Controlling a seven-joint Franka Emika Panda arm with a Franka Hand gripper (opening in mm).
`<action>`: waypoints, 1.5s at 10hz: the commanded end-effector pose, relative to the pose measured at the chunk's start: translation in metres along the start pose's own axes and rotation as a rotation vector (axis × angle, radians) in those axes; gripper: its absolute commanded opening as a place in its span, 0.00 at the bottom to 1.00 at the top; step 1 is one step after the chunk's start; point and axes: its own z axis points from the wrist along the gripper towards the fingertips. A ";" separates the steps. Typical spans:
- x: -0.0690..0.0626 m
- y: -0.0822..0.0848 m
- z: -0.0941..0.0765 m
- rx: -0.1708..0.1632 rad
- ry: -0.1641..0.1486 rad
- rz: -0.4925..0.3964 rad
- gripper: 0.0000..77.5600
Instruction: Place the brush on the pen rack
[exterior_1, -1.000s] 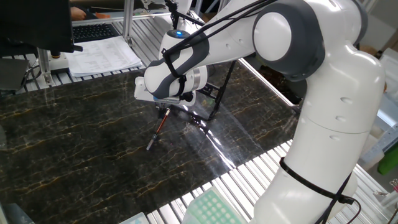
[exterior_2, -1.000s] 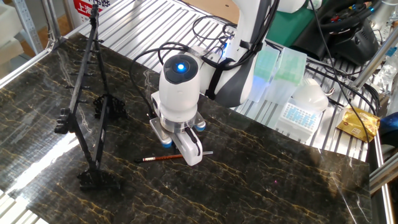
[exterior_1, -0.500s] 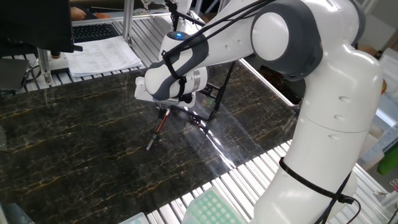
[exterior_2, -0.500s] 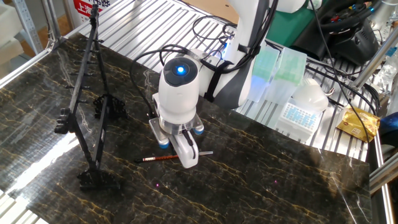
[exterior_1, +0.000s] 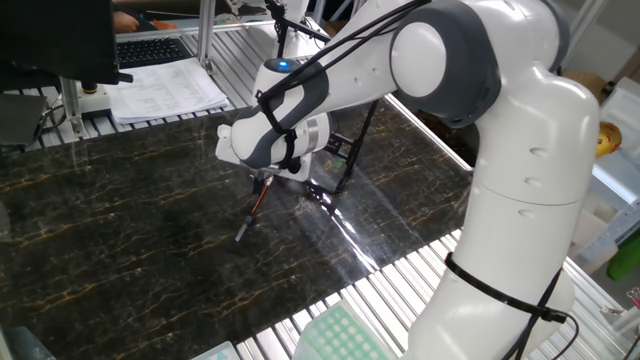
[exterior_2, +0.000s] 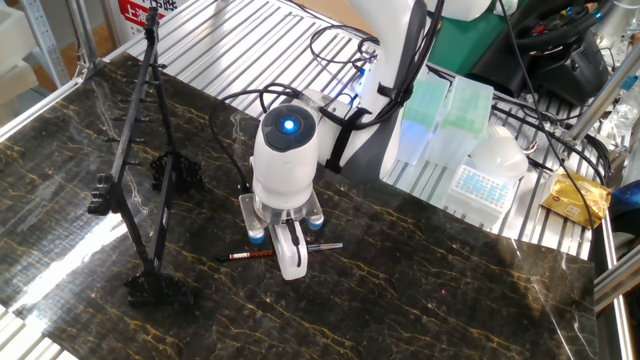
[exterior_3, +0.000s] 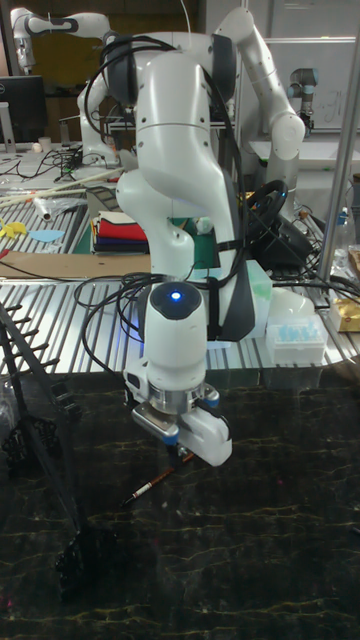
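The brush (exterior_2: 250, 255) lies flat on the dark marble table, a thin reddish-brown stick with a pale end; it also shows as brush (exterior_1: 248, 218) and brush (exterior_3: 148, 487). My gripper (exterior_2: 288, 255) is down over the brush's right half, shut, one white finger in front of the shaft and the other hidden behind it. From the other side the gripper (exterior_1: 263, 180) sits at the brush's upper end. The black pen rack (exterior_2: 135, 165) stands upright to the left, apart from the gripper; part of the pen rack (exterior_1: 348, 160) shows behind the arm.
Pipette tip boxes (exterior_2: 445, 110) and a white tray (exterior_2: 480, 180) sit on the ribbed metal bench behind the arm. A yellow packet (exterior_2: 575, 195) lies at the right. Papers (exterior_1: 165, 88) and a keyboard (exterior_1: 150, 48) lie beyond the marble slab.
The gripper has come down lower and shifted slightly along the brush, closing in on the shaft. The brush and the rack have not moved.
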 end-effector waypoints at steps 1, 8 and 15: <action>-0.001 0.001 0.001 0.011 -0.004 0.046 0.00; -0.001 0.001 0.001 0.010 -0.003 0.046 1.00; -0.001 0.001 0.001 0.010 -0.003 0.046 1.00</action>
